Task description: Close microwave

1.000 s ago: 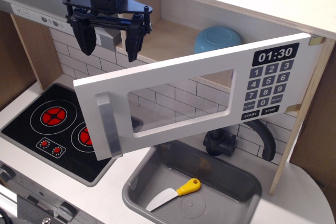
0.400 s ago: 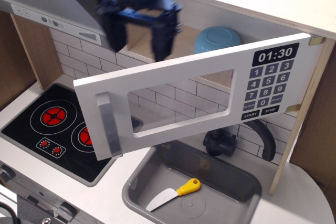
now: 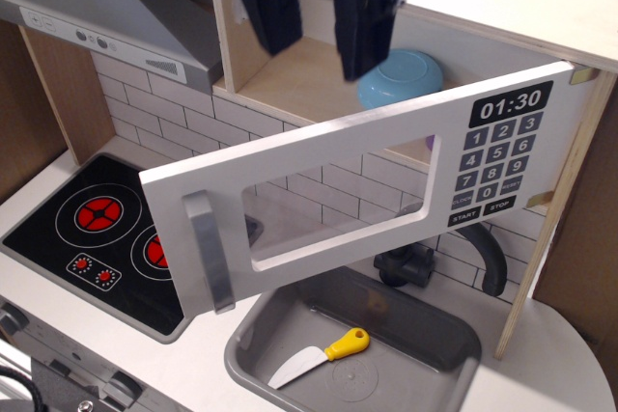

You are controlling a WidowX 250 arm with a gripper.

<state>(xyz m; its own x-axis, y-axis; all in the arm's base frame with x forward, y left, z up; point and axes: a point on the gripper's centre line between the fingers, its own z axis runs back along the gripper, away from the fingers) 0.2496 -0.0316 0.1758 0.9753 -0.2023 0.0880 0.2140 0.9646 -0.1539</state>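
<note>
The microwave is a plywood box with a wide white door (image 3: 319, 156) swung open toward me, hinged at the right. The door has a clear window (image 3: 338, 195), a grey bar handle (image 3: 208, 250) at its left end and a dark keypad (image 3: 497, 156) with a 01:30 clock. My gripper (image 3: 319, 31) is open, its two dark fingers (image 3: 362, 26) pointing down, blurred, above the door's top edge and in front of the microwave's cavity. It holds nothing and is apart from the door. A blue bowl (image 3: 401, 77) lies inside the cavity.
A grey extractor hood (image 3: 106, 16) is at upper left over a black hob (image 3: 92, 238) with red rings. Below the door is a grey sink (image 3: 357, 344) with a yellow-handled knife (image 3: 323, 354) and a dark tap (image 3: 454, 258).
My gripper has moved right and up, from over the hood to above the middle of the door. The door's handle end has shifted slightly.
</note>
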